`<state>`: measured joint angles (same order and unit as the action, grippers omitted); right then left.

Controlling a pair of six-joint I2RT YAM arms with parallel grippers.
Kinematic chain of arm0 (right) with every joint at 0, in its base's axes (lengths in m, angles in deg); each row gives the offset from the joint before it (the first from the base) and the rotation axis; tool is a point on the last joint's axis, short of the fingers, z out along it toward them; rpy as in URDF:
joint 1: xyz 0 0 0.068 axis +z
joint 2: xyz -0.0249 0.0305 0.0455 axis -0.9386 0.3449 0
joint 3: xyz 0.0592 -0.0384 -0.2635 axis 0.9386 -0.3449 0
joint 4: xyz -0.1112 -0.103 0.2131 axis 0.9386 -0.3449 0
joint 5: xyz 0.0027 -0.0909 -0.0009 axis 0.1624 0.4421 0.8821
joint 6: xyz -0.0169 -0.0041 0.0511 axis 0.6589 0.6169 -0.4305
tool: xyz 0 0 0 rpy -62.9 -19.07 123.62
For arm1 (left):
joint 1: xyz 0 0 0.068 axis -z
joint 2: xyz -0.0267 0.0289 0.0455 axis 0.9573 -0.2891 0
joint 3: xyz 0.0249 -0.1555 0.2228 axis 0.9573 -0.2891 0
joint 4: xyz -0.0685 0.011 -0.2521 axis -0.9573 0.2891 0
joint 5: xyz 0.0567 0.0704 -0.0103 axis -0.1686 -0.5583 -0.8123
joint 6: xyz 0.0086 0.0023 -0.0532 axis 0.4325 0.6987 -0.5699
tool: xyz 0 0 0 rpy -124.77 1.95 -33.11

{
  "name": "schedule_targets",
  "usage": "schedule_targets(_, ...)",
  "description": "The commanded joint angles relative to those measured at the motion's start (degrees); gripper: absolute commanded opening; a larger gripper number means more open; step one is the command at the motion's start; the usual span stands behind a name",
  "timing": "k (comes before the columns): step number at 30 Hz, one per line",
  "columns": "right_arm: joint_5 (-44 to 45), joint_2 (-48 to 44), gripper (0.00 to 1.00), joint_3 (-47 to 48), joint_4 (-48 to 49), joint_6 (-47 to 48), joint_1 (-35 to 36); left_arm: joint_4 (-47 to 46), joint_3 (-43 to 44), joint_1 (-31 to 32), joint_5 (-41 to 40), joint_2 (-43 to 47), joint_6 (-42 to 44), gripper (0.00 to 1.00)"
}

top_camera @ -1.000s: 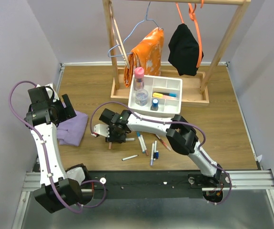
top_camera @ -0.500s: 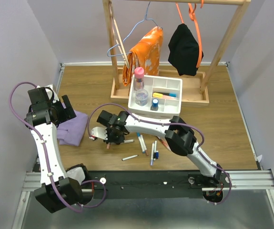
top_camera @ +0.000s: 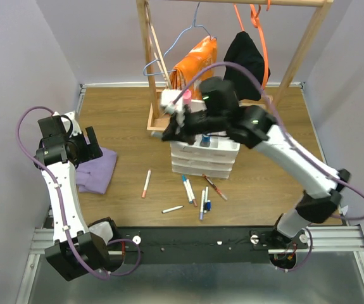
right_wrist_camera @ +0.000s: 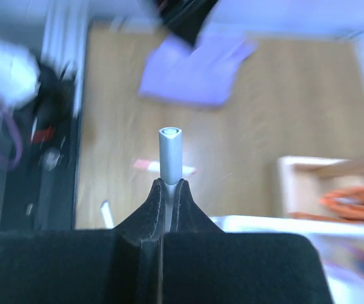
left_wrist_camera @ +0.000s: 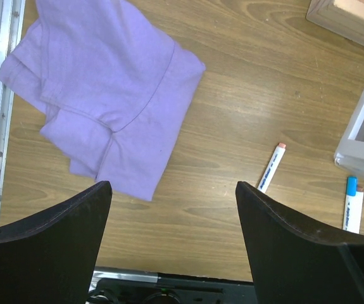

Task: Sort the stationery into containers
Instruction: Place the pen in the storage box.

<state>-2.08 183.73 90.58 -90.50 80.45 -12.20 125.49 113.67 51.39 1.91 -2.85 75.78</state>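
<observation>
So the right arm has swung up off the table since a second ago, and the right end effector (top_camera: 169, 128) now hangs over the left side of the drawer unit (top_camera: 204, 161). It's clamped tight on a grey pen (right_wrist_camera: 169, 155). In the right wrist view the two fingers (right_wrist_camera: 145, 212) pinch the barrel, with the blunt end poking out past them. That view is pretty blurred, so I can't tell exactly which compartment the pen is over.

The white tray (top_camera: 229, 144) on top of the drawer unit is mostly hidden under the arm. A pink-capped bottle (top_camera: 185, 96) peeks out just behind the end effector.

The rest of the pens lie loose between the drawer unit and the near edge of the table (top_camera: 118, 114):
- an orange-tipped pen (top_camera: 146, 183) sits by itself to the left
- a blue-capped pen (top_camera: 187, 188) is in a small bunch with a few others
- a short white pen (top_camera: 173, 208) is closest to the near edge

The left end effector (top_camera: 90, 144) hovers near the left edge with its fingers spread wide, gripping nothing. A crumpled purple cloth (left_wrist_camera: 106, 95) lies on the table right under it. Behind the drawer unit, by the far edge, is a wooden rack (top_camera: 153, 76) with an orange garment (top_camera: 194, 66) and a black one (top_camera: 245, 50) hanging on it.
</observation>
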Motion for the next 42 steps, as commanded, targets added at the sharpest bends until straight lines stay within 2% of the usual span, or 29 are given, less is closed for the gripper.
schedule_targets(1, -0.4, -7.0, 0.01, -5.4, 14.7, -12.4, -4.2, -0.8, 0.0, -0.5, 2.6, -0.5, 2.5, 0.88)
schedule_targets(5, 7.9, -11.4, 0.01, -9.4, 18.3, -10.3, -8.5, -0.9, 0.6, -0.4, 5.6, -0.5, 2.4, 0.89)
schedule_targets(8, 10.3, -14.0, 0.01, -14.1, 20.8, -7.1, -12.3, -0.8, 1.3, -0.5, 8.2, -0.6, 2.8, 0.88)
schedule_targets(15, 9.2, -19.2, 0.01, -24.3, 29.4, -5.3, -20.6, 0.2, 2.4, -0.2, 14.2, 0.4, 6.2, 0.89)
schedule_targets(27, 1.0, -15.0, 0.01, -25.7, 36.5, -4.7, -34.2, 1.0, 0.6, 2.0, 16.3, 3.7, 4.4, 0.89)
schedule_targets(35, -7.0, -11.7, 0.01, -26.5, 40.3, -6.0, -34.8, 1.2, 0.2, 2.6, 15.1, 4.9, 3.8, 0.88)
schedule_targets(42, -9.8, -10.2, 0.01, -27.8, 41.0, -6.4, -34.8, 2.0, -0.9, 1.6, 13.9, 5.7, 4.6, 0.88)
